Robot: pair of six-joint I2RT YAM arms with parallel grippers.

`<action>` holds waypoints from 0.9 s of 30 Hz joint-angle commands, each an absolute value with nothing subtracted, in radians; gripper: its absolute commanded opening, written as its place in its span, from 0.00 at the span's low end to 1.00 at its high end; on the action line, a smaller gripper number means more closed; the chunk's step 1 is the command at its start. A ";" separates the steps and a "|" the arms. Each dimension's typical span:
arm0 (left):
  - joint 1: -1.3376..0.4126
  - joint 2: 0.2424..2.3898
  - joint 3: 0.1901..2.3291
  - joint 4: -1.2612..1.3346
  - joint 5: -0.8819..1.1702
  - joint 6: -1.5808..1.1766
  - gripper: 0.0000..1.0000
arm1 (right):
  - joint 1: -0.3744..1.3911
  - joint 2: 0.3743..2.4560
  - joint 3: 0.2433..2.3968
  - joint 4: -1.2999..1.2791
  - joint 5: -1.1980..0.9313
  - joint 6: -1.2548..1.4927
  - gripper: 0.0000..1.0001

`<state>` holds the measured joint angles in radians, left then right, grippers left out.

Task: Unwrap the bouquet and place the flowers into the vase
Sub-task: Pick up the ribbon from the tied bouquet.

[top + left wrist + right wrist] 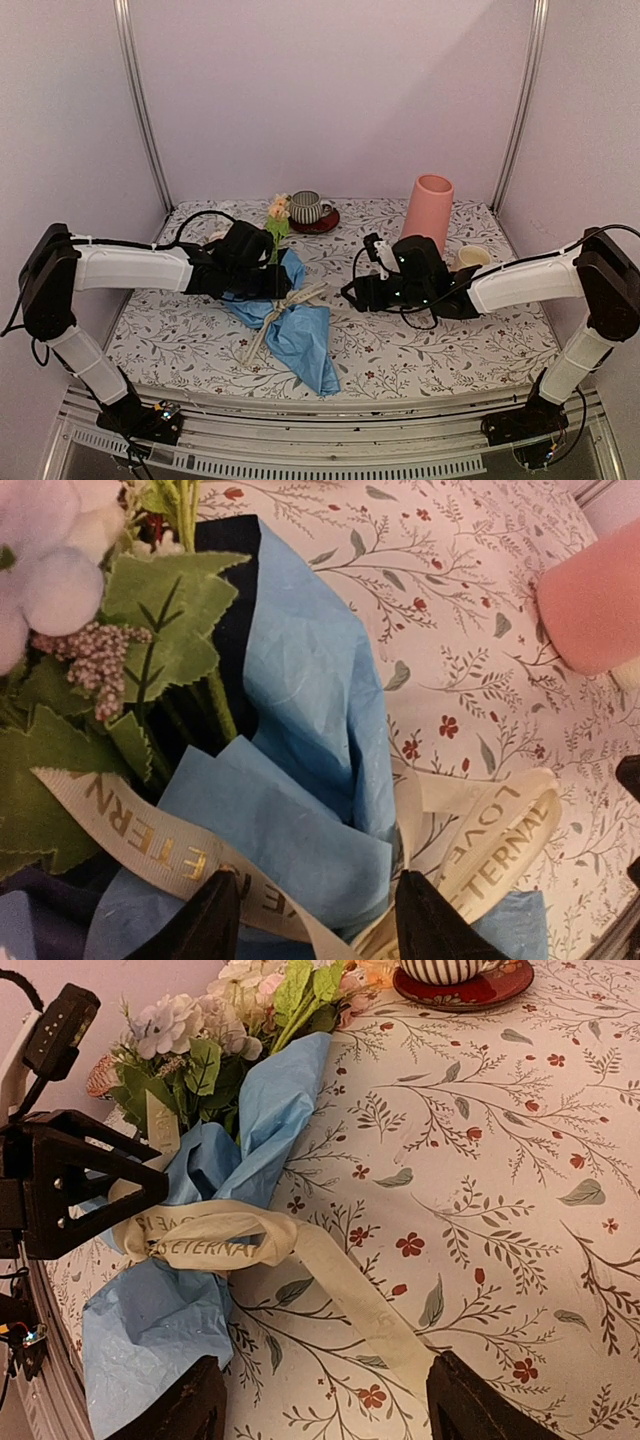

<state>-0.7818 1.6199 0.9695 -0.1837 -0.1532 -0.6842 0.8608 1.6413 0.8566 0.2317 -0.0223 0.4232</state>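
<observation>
The bouquet (295,325) lies on the flowered tablecloth, its crinkled blue paper (300,730) tied with a cream ribbon (215,1235). The flowers (278,213) point to the back; their green leaves (160,610) and pale blooms (205,1020) show at the wrap's open end. My left gripper (320,920) is open, its jaws apart over the paper and ribbon at the knot. My right gripper (320,1405) is open low over the cloth, the ribbon's loose tail (370,1310) ending close to its right finger. The salmon-pink vase (428,210) stands upright at the back right.
A striped cup (305,207) on a red saucer (322,224) stands at the back just behind the flowers. A cream mug (472,257) sits right of the vase, behind my right arm. White walls close in the sides and back.
</observation>
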 commanded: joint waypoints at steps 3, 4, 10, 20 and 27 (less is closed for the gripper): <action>-0.801 1.626 0.995 -0.258 -0.218 -0.706 0.43 | 0.856 1.685 0.860 0.219 0.020 0.406 0.70; -0.801 1.627 0.997 -0.266 -0.224 -0.708 0.35 | 0.855 1.692 0.863 0.216 0.021 0.402 0.70; -0.801 1.540 0.963 -0.268 -0.271 -0.727 0.10 | 0.855 1.720 0.891 0.163 0.052 0.377 0.70; -0.798 1.298 0.757 -0.067 -0.228 -0.658 0.05 | 0.856 1.781 0.950 0.002 0.106 0.252 0.73; -0.789 1.217 0.687 -0.043 -0.220 -0.635 0.00 | 0.856 1.877 1.068 -0.139 0.119 0.177 0.72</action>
<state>-0.7895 1.2503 0.7143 -0.0929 -0.2264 -0.6662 0.8608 1.8206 0.9901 -0.0288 0.0971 0.2401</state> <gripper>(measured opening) 0.013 0.732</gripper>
